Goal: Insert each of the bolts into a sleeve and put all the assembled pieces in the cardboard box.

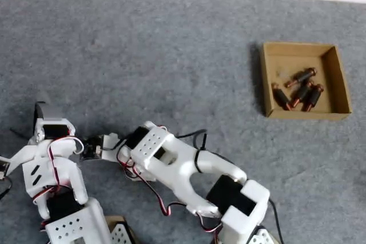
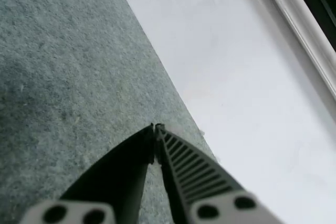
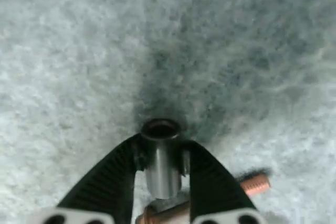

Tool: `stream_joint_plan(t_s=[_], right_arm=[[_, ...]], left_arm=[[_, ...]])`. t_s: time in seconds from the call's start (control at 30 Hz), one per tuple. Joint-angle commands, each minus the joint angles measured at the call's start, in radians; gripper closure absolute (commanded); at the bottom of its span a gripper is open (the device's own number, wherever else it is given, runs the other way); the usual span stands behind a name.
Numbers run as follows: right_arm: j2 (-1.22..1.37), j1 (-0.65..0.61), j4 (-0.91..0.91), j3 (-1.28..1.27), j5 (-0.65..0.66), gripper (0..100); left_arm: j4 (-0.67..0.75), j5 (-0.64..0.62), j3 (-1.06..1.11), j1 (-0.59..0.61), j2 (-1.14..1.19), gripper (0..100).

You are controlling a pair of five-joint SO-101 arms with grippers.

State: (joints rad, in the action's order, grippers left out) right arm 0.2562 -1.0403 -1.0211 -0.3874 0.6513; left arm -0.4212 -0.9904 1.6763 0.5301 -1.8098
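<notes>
Grey felt table carries a cardboard box holding four assembled pieces.

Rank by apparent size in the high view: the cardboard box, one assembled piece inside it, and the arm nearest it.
1. Arm, largest, though probably nearer the camera.
2. Box.
3. Assembled piece, smallest.
</notes>
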Motion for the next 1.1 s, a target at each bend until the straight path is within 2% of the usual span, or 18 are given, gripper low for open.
stream_joint_plan(t_s=[0.0,0.3,0.5,0.57,0.63,0.73,0.8,0.87,1.07], right_arm=[[-0.127,0.058,-0.035,0.016,-0.068,99.5],[-0.512,0.318,-0.008,0.018,-0.296,99.5],[-0.653,0.472,0.097,-0.159,-0.394,99.5],[-0.72,0.519,0.15,-0.232,-0.41,99.5],[-0.805,0.556,0.186,-0.306,-0.431,99.5],[-0.944,0.575,0.2,-0.414,-0.433,99.5],[-1.035,0.578,0.197,-0.489,-0.433,99.5],[-1.116,0.579,0.197,-0.558,-0.433,99.5],[-1.253,0.582,0.199,-0.691,-0.433,99.5]], left_arm=[[0.021,-0.003,0.019,0.005,-0.012,97],[0.021,-0.003,0.019,0.008,-0.012,97],[0.017,-0.003,0.019,-0.027,-0.012,97],[0.014,0.002,0.019,-0.107,-0.008,97],[-0.032,0.087,0.019,-0.213,-0.008,97],[-0.164,0.25,0.008,-0.435,-0.007,97],[-0.261,0.305,-0.007,-0.596,-0.005,97],[-0.345,0.307,-0.038,-0.697,-0.005,96],[-0.459,0.27,-0.07,-0.851,-0.004,76]])
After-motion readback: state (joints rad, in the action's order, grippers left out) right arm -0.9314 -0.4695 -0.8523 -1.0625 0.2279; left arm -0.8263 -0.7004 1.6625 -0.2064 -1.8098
